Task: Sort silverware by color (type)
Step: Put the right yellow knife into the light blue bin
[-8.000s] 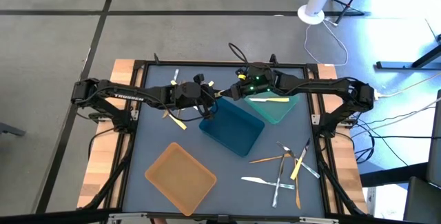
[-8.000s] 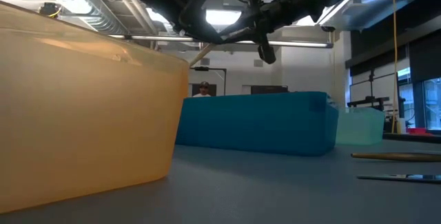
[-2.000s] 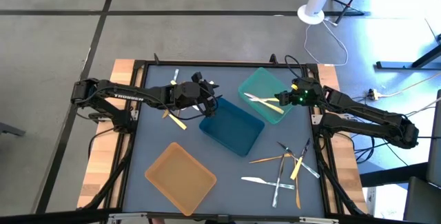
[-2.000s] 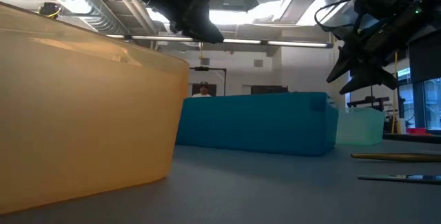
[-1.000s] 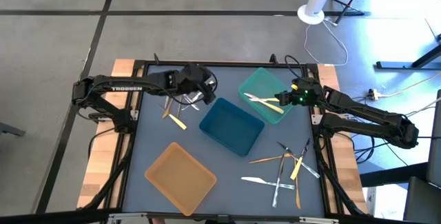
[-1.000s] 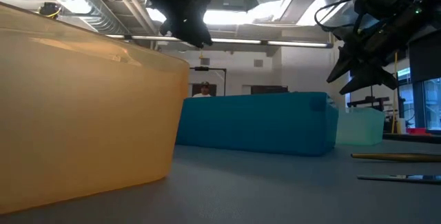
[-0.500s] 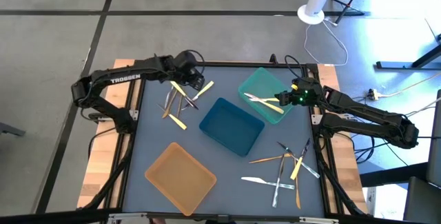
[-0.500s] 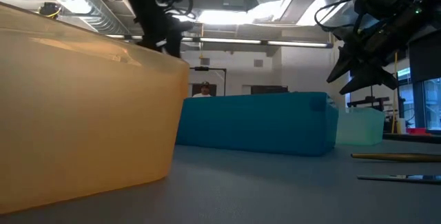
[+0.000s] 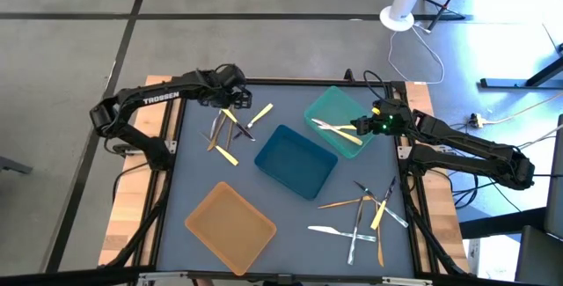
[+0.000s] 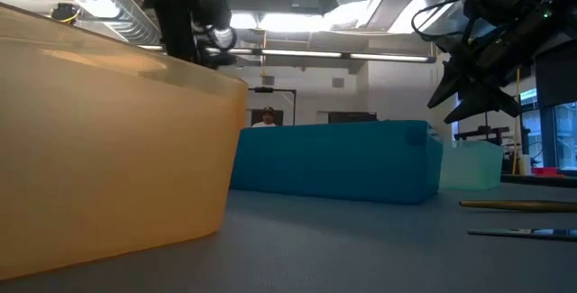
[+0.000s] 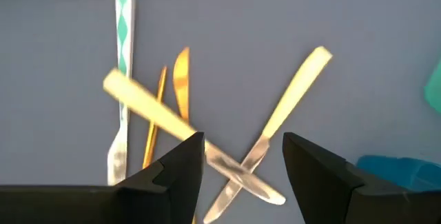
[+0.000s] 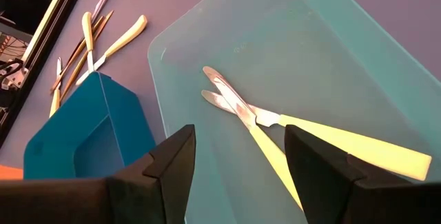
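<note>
The left gripper (image 9: pixel 239 98), fingers spread and empty, hangs above crossed yellow-handled knives (image 11: pixel 234 162) beside the blue tray (image 9: pixel 295 160), while the right gripper (image 9: pixel 365 126), also spread, waits over the teal tray (image 9: pixel 330 110).

Knives between blue tray (image 9: pixel 295 160) and left rail

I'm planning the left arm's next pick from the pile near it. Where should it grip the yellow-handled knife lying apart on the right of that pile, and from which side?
Probably the yellow-handled knife is best gripped mid-handle, from straight above. The handle lies flat on the table, alone and clear, while its blade end crosses another knife. The open left gripper hovers over that crossing, so it should shift toward the handle and set its jaws across the handle's narrow width.
</note>
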{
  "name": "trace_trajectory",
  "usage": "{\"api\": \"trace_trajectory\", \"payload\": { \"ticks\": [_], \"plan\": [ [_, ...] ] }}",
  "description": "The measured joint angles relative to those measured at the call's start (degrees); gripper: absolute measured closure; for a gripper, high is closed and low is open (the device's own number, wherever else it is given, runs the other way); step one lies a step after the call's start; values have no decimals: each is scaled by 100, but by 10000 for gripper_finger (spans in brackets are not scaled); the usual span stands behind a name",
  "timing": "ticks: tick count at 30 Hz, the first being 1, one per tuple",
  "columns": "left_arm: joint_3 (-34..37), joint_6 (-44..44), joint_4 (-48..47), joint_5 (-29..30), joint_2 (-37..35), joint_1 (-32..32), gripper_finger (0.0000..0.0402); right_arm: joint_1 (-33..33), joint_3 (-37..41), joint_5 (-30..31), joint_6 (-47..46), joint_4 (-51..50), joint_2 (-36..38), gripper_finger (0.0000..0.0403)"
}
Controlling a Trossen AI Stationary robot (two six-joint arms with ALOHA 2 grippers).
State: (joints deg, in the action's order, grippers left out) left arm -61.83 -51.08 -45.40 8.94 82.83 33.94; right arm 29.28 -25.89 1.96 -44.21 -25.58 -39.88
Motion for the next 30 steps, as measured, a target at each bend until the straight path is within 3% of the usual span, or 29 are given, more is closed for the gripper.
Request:
{"api": "trace_trajectory", "payload": {
  "ticks": [12,30],
  "plan": [
    [747,-1410,51,-375,0,238,210,0,0,1,0,9,0,194],
    [1434,-2964,1208,-393,0,248,210,0,0,2,2,17,0,194]
  ]
}}
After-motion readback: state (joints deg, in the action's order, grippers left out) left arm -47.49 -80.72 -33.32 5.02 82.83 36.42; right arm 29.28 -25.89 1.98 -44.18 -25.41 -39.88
